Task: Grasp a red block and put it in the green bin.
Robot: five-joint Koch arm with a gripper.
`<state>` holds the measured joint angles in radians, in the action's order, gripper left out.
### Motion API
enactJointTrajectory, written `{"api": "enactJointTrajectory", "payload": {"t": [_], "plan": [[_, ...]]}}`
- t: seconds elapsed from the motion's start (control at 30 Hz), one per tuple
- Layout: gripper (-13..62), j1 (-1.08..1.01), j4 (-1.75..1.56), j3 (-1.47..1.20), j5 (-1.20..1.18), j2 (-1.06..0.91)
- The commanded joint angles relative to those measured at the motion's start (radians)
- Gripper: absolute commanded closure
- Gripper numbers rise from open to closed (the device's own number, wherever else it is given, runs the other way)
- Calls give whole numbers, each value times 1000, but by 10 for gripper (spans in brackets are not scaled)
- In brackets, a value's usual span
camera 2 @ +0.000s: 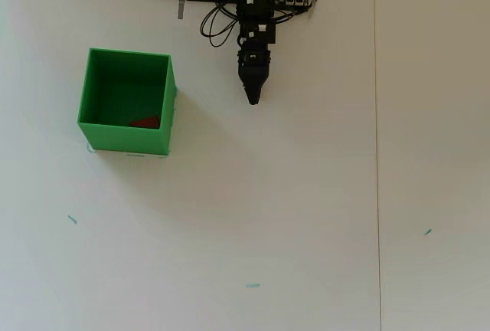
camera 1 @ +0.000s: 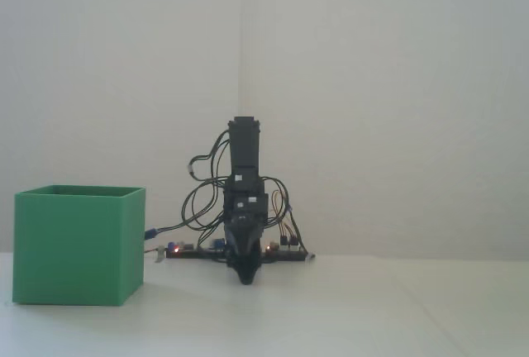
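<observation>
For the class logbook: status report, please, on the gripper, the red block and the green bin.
Gripper empty, folded near the arm's base, jaws look shut. Red block lies inside green bin, by its near wall in the overhead view. Nothing in the way.

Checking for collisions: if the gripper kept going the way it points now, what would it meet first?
Probably only bare white table. In the overhead view the black gripper points down the picture; the large green cube-shaped bin sits off to the left.
</observation>
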<state>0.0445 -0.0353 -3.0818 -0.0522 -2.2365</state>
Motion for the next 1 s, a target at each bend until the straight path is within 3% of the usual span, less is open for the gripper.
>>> {"api": "enactJointTrajectory", "payload": {"t": [0.0,0.2,0.97], "plan": [[146,-11,58,-63,3,-87],[149,5,60,-63,106,-86],[148,0,60,-63,107,-86]]}}
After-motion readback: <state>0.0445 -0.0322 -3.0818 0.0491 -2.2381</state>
